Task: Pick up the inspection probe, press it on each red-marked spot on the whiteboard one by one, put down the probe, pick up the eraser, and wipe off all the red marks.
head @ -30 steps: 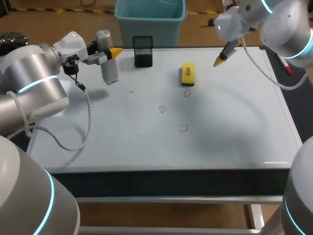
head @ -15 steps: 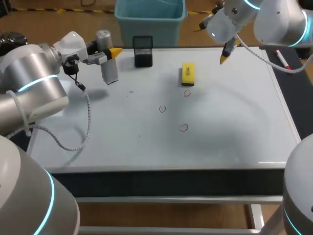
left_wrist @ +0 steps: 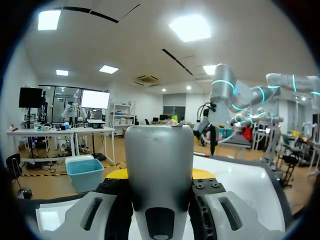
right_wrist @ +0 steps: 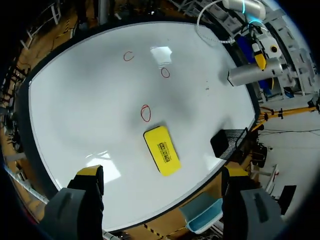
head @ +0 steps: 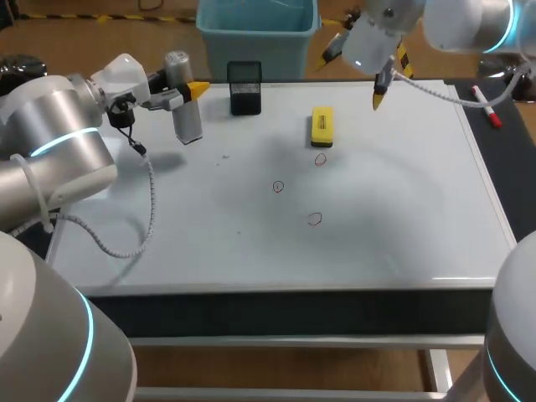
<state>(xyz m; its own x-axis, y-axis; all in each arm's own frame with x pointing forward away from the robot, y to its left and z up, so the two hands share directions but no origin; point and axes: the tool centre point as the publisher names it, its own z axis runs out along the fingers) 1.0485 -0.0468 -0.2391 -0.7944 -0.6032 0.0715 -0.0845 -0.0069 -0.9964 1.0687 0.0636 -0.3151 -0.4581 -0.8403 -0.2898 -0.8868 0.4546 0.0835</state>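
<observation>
The left gripper (head: 188, 91) is closed on the grey round probe (head: 187, 117), upright near the whiteboard's (head: 402, 209) far left corner. The right gripper (head: 354, 75) hangs wide open, empty, over the far edge beside the flat yellow eraser (head: 322, 126). 3 red marks (head: 278, 186) lie mid-board, with glossy bare room around them.

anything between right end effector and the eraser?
No. Only bare whiteboard between the open right end effector and the yellow eraser, in both head and right wrist views.
</observation>
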